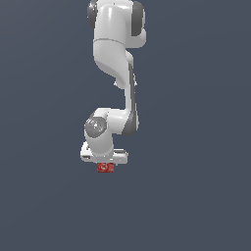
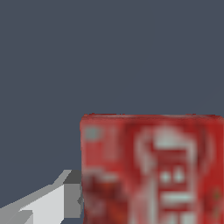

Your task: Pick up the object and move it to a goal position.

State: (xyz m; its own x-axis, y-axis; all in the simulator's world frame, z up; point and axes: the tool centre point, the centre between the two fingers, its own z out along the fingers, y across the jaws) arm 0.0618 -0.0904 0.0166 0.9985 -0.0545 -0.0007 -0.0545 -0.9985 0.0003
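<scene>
The red box (image 1: 105, 167), with blurred white lettering on its face, sits directly under the white gripper (image 1: 105, 163), touching its underside in the exterior view. In the wrist view the box (image 2: 153, 168) fills the near field, one grey-tipped finger (image 2: 65, 199) against its side. Whether the jaws pinch it cannot be told. Plain dark-grey surroundings.

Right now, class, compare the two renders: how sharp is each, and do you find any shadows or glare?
Exterior view: flat, even lighting, no cast shadow on the grey ground; soft highlights on the white robot arm; the small red box with white lettering is tiny, its print unreadable. Wrist view: the box fills the lower right of the frame, blurred and pixelated; one grey fingertip shows blocky edges.
</scene>
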